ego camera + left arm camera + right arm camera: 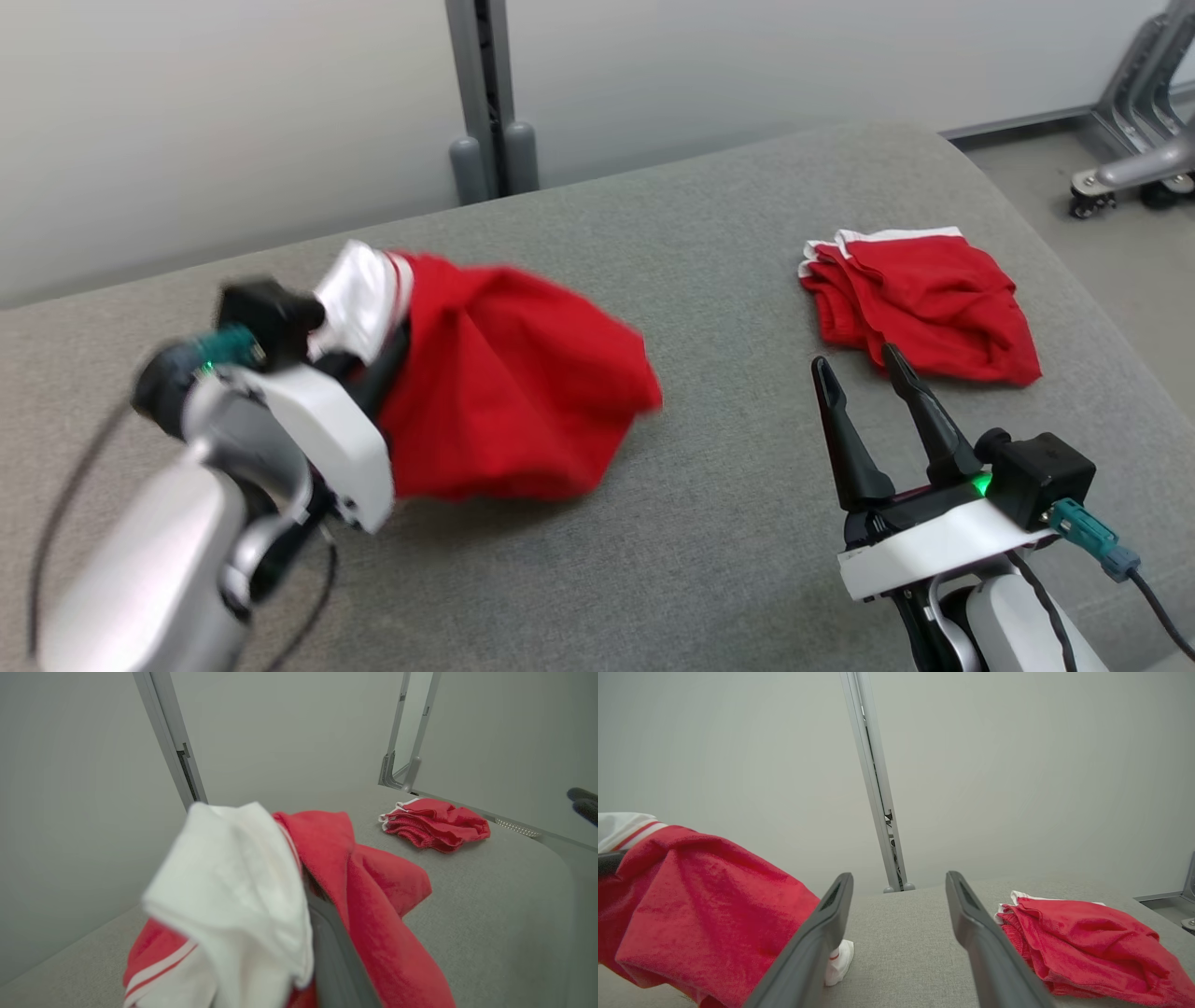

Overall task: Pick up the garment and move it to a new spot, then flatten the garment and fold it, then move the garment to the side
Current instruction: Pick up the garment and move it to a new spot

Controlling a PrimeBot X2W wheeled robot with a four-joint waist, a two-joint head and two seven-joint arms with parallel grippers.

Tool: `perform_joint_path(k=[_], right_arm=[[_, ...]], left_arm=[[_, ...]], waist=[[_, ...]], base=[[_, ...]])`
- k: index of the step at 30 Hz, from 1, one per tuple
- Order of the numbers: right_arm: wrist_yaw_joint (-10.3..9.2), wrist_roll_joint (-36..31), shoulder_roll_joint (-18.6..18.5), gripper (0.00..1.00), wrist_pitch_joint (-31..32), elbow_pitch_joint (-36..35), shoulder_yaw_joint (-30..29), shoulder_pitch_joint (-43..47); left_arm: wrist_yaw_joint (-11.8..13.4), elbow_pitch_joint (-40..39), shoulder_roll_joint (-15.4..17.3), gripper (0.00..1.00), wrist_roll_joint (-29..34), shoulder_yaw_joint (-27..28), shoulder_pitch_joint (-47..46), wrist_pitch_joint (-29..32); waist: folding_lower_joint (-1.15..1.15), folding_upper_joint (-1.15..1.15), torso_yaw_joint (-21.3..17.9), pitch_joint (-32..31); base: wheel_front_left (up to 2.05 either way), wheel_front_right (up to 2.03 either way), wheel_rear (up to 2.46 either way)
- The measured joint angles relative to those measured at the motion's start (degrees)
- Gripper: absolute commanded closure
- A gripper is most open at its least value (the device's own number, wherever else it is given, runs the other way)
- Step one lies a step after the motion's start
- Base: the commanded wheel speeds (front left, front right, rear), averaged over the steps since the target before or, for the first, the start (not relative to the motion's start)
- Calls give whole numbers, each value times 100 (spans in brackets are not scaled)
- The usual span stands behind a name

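Note:
A red garment with white trim point(504, 383) hangs bunched at the left of the grey table point(709, 523), lifted by its white-trimmed end. My left gripper point(378, 359) is shut on that end, its dark finger point(336, 952) showing under the white cloth point(233, 886). The same garment point(691, 891) fills the left of the right wrist view, its lower edge near the surface. My right gripper point(864, 369) stands open over the table at the lower right, its fingers point(822, 933) apart with nothing between them.
A second red garment point(920, 303) lies folded at the table's far right point(434, 823) point(1087, 942). A grey post point(490, 103) stands behind the table against a pale wall. A metal stand on castors point(1134, 154) sits on the floor at the right.

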Motion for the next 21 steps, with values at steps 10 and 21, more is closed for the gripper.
perform_joint_path(k=[10, 21], right_arm=[[0, -25, 32, 0, 0, 20, 22, 0], [0, -31, 54, 0, 0, 158, 67, 10]], left_arm=[[-138, 1218, -653, 100, 268, -572, 503, -1007], [-326, 2014, -1012, 0, 301, -798, 367, -1505]], waist=[[0, 0, -145, 120], [0, 0, 61, 63]], base=[[0, 0, 0], [0, 0, 0]])
